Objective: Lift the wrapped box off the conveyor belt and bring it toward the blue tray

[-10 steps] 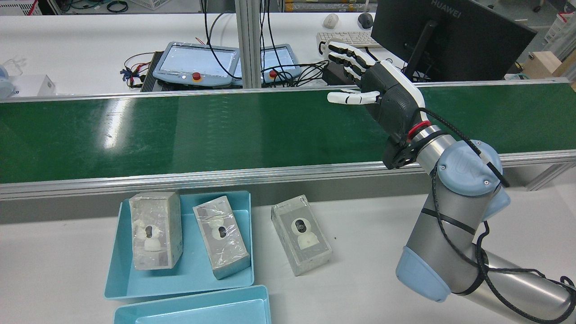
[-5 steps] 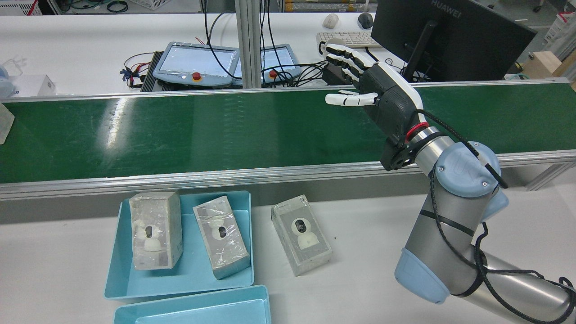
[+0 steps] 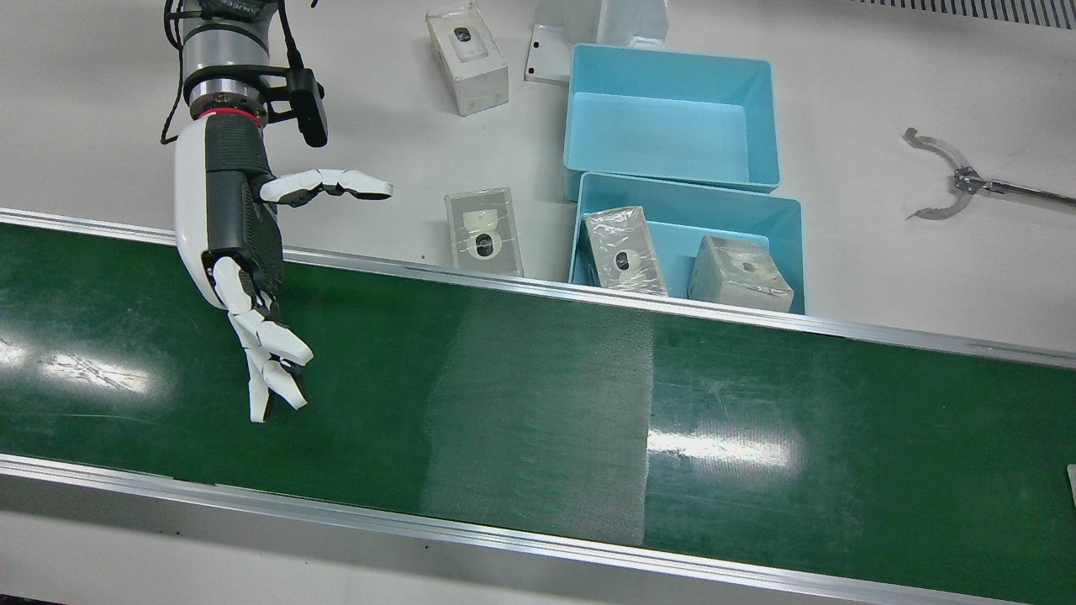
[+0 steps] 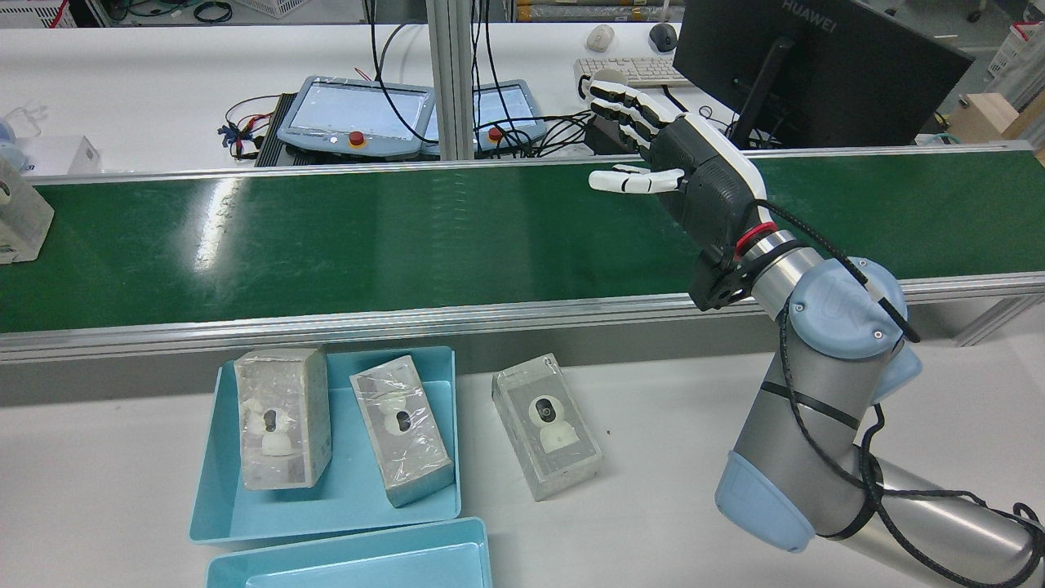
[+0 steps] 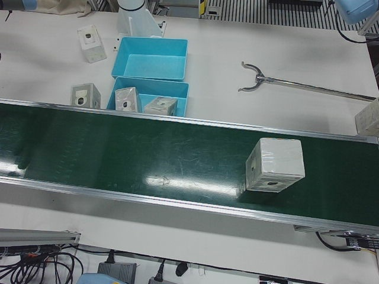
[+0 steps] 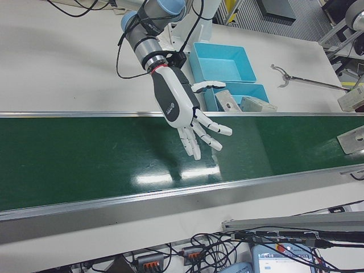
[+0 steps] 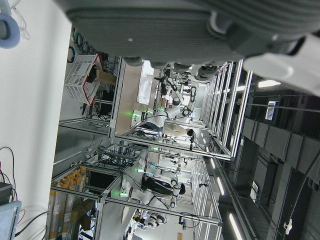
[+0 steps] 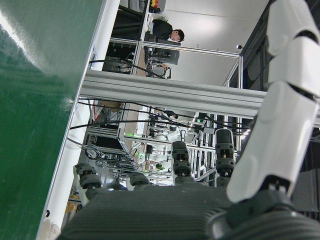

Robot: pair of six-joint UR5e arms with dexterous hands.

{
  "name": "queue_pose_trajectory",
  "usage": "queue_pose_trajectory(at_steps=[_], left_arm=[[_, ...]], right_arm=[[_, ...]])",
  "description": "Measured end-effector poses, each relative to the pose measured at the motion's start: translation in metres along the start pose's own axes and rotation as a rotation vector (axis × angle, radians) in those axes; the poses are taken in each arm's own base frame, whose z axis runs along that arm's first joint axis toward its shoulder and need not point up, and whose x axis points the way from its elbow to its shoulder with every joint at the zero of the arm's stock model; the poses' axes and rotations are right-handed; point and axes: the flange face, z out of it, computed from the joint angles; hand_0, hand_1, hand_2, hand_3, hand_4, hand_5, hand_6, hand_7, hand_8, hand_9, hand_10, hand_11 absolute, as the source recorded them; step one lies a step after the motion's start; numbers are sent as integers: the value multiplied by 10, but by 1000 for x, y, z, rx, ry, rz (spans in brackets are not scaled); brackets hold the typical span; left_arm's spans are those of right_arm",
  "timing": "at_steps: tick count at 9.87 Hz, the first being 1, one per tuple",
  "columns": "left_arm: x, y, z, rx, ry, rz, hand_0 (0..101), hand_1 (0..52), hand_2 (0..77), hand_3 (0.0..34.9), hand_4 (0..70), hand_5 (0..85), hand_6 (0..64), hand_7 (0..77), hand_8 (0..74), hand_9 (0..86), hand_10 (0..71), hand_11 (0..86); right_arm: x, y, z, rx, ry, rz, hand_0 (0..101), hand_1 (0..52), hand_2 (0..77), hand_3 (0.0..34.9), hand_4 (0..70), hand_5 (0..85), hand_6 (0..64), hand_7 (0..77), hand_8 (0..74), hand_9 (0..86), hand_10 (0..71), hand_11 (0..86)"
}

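Not started: right hand hangs spread and empty over the belt, the box riding in at its nine o'clock, tray unvisited.

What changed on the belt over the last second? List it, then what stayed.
A wrapped box has ridden in at the rear view's left end of the conveyor belt, heading toward the right hand. That hand stayed open above the belt, barely shifting. The three boxes by the blue tray did not move.
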Motion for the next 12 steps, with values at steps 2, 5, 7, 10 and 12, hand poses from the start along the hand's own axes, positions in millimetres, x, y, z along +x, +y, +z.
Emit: queue_pose_trajectory(at_steps=[2, 5, 7, 10, 12], left_arm=[[0, 0, 0, 0, 0, 0, 0, 0, 5, 0, 0, 5, 5, 5, 5, 5, 5, 0], [0, 0, 0, 0, 0, 0, 0, 0, 5, 0, 5, 5, 0, 5, 5, 0, 5, 0], [0, 0, 0, 0, 0, 0, 0, 0, 5, 0, 0, 5, 0, 5, 5, 0, 0, 0], [0, 0, 0, 0, 0, 0, 0, 0, 11, 0, 0, 5, 5, 5, 0, 5, 5, 0], [0, 0, 0, 0, 0, 0, 0, 0, 5, 0, 0, 5, 0, 5, 5, 0, 5, 0]], right_arm=[[2, 1, 0, -1, 3, 1, 414, 98, 185, 301, 120, 185, 0, 125, 0, 16, 54, 93], [3, 2, 0, -3, 4, 3, 414, 98, 185, 302, 125, 185, 0, 125, 0, 16, 54, 87], [3, 2, 0, -3, 4, 3, 414, 98, 185, 302, 125, 185, 0, 125, 0, 16, 54, 87], [4, 5, 1, -12, 2, 6, 411, 98, 180, 301, 131, 185, 0, 125, 5, 16, 54, 87], [12, 10, 9, -52, 1, 13, 442, 115, 180, 301, 158, 169, 0, 125, 5, 16, 54, 71]])
